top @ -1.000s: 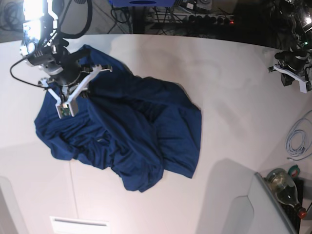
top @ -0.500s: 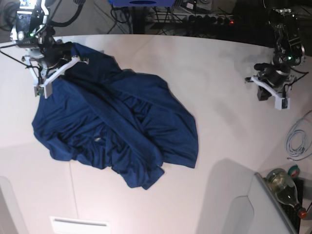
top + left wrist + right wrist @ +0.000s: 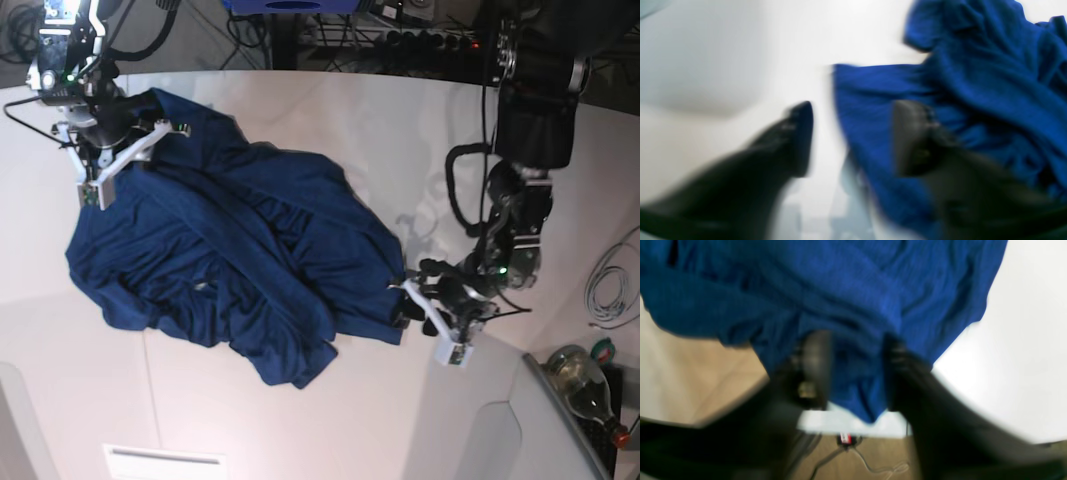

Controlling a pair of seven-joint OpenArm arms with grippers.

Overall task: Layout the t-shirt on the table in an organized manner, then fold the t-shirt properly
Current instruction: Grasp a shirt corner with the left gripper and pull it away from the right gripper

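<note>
T-shirt (image 3: 235, 260) lies rumpled on the table (image 3: 300, 420), spread from the far-left area toward centre, not yet flat. Taking the shirt as landmark and reading the base view left to right: at its far-left upper corner sits the right end effector (image 3: 118, 160), which a second ago was lower over the shirt's left side and has since pulled back toward that corner; the right wrist view shows cloth hanging between its two fingers, parted a little, so it appears to be closing on the fabric, though blur leaves me unable to tell whether it pinches yet. At the shirt's right edge, near the lower right hem, is the left end effector (image 3: 432, 308); a second ago it hovered well apart at the far right table edge and has now swung in. Left wrist view shows its fingers (image 3: 800, 133) spread, one over bare table and one over cloth, nothing held. Judgement: the left arm is setting up to take the hem for spreading. Containers: none hold anything relevant; a bottle (image 3: 585, 385) lies off the table, beyond the shirt's right.
</note>
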